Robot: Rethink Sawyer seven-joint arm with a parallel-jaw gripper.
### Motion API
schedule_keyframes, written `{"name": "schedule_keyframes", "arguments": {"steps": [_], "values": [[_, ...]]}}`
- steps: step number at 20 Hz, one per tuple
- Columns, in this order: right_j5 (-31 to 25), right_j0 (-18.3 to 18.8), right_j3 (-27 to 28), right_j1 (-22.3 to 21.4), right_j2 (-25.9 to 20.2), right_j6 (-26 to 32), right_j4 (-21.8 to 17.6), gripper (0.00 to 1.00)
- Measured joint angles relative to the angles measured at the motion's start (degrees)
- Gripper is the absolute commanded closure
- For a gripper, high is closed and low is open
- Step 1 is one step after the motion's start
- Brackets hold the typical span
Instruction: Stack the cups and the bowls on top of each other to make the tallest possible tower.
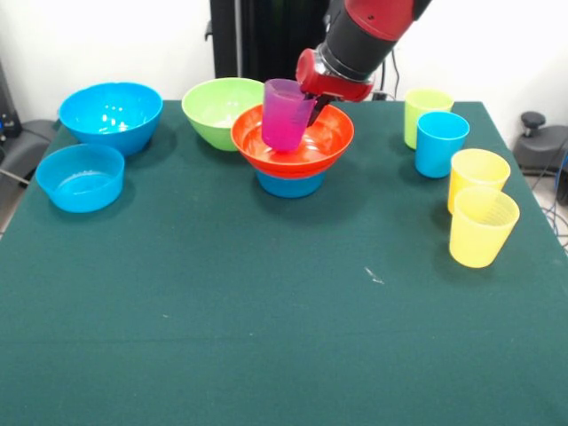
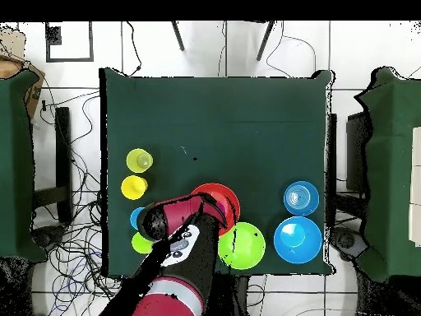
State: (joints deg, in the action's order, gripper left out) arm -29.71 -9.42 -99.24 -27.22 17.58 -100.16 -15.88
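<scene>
Purple cup [image 1: 286, 114] sits in the orange bowl [image 1: 306, 151] on a small blue bowl [image 1: 291, 185], near the table's [image 1: 266, 311] far edge. Overhead, the arm hides that cup. Gripper [image 1: 316, 114] grasps the cup's rim, which looks slightly tilted.

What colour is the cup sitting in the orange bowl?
Translucent purple cup, clearest in the front view.

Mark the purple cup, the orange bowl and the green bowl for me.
purple cup [image 1: 284, 115]: front view, its side wall.
orange bowl [image 1: 330, 135]: front view, inner wall right of the cup.
green bowl [image 1: 213, 106]: front view, inside surface.
</scene>
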Motion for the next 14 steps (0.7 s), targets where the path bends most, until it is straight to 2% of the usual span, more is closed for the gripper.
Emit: {"name": "schedule_keyframes", "arguments": {"steps": [14], "values": [[0.0,0.3,0.0,0.0,-0.3,-0.2,1.8,1.00]]}}
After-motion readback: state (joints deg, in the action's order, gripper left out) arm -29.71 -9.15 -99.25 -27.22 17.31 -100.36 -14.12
